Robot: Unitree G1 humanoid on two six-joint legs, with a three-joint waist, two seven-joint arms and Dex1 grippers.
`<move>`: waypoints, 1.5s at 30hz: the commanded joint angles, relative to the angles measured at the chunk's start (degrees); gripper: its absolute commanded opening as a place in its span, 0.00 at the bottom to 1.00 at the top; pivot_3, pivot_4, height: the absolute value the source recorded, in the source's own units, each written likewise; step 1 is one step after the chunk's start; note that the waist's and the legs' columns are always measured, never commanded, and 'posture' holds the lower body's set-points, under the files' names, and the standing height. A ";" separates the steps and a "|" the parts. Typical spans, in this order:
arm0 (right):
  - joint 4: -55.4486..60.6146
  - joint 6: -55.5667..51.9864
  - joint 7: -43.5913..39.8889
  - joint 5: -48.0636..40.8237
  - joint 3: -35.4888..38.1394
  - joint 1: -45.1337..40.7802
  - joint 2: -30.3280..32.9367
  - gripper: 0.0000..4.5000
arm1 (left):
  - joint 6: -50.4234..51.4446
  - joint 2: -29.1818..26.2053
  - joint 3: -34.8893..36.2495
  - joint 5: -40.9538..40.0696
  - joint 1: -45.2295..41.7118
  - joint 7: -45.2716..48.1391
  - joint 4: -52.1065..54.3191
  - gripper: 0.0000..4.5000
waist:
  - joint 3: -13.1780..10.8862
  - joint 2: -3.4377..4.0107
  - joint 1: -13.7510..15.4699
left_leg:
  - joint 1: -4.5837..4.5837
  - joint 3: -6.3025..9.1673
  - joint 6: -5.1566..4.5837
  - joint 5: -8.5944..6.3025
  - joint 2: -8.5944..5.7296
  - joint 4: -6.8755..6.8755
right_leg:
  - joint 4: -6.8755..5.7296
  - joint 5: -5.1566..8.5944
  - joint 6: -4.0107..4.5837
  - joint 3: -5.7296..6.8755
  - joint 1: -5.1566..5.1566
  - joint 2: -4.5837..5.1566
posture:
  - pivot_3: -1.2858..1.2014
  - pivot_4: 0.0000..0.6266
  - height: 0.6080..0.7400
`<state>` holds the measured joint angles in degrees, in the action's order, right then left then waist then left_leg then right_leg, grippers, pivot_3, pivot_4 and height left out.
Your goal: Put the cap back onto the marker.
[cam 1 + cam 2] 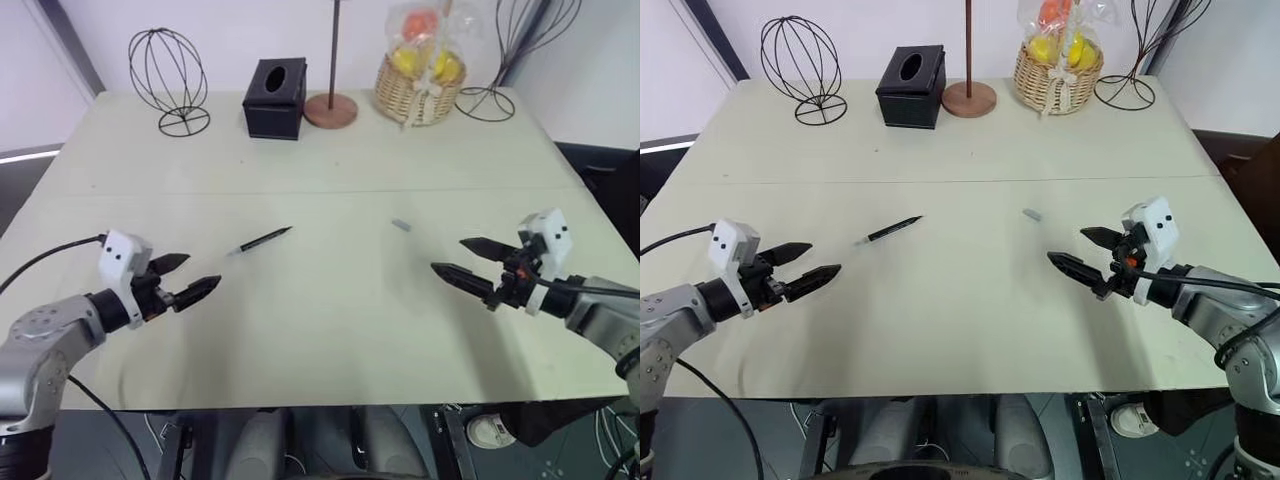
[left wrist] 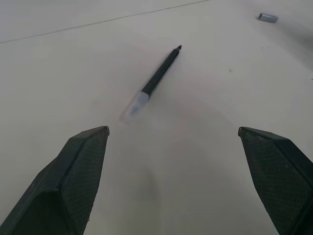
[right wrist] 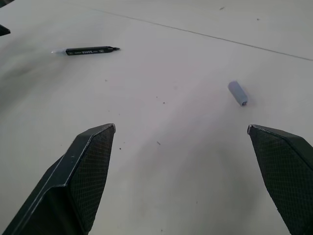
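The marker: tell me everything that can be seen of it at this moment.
The marker is a thin pen-like stick with a black body, pale print along it, a pale translucent-looking end and a dark pointed end. It is uncapped and lies flat on the pale table, slanted, its pale end nearer the left gripper. Only the table touches it. The cap lies apart, towards the right gripper. Both grippers are open and clear of it.

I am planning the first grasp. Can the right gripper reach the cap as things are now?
Probably yes. The right gripper is open, and the cap lies alone on bare table just ahead of it, nothing between them.
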<state>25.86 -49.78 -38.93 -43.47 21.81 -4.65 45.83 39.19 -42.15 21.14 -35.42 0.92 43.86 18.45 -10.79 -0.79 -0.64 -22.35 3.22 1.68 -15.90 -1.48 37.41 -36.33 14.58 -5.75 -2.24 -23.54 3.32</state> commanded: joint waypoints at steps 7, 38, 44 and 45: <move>1.88 1.01 1.85 0.44 -0.01 -0.33 -0.01 1.00 | -3.56 -0.38 -0.49 2.36 0.17 0.70 -3.05 0.99 | 0.00 -0.01 0.05 | 0.00 0.00 0.00 0.00 0.00 0.01 | 0.00 0.00 0.00 0.00 0.01 0.02 | 0.52 0.24 1.00; -1.27 6.76 1.92 6.04 -3.76 -1.25 -1.48 1.00 | -15.30 -1.15 -7.93 14.51 -10.90 0.27 -14.79 0.99 | 0.02 0.01 0.10 | 0.00 -0.01 0.00 0.00 -0.01 -0.01 | -0.01 0.00 0.00 0.00 -0.01 0.11 | 0.52 0.24 1.00; -1.35 5.96 1.43 6.34 -4.38 -2.86 -0.68 1.00 | -18.92 0.81 -11.31 12.25 -20.52 11.58 -29.77 0.99 | 0.02 0.00 -0.03 | 0.00 -0.02 0.00 0.00 -0.05 0.07 | -0.06 0.00 -0.01 0.06 0.00 0.00 | 0.52 0.24 1.00; -1.49 5.92 1.34 6.44 -4.37 -3.17 -0.46 1.00 | -20.49 1.17 -12.43 12.94 -22.93 13.72 -34.05 0.99 | 0.03 0.00 -0.02 | -0.01 -0.02 0.00 0.00 -0.04 0.06 | -0.06 0.00 -0.01 0.05 -0.01 -0.01 | 0.52 0.24 1.00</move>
<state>23.40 -44.18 -37.12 -36.86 16.56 -6.74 44.34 21.46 -40.90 9.24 -22.91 -19.86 54.63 -11.91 -10.76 -0.79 -0.66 -22.35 3.20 1.68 -15.90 -1.53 37.48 -36.41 14.58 -5.76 -2.19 -23.55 3.29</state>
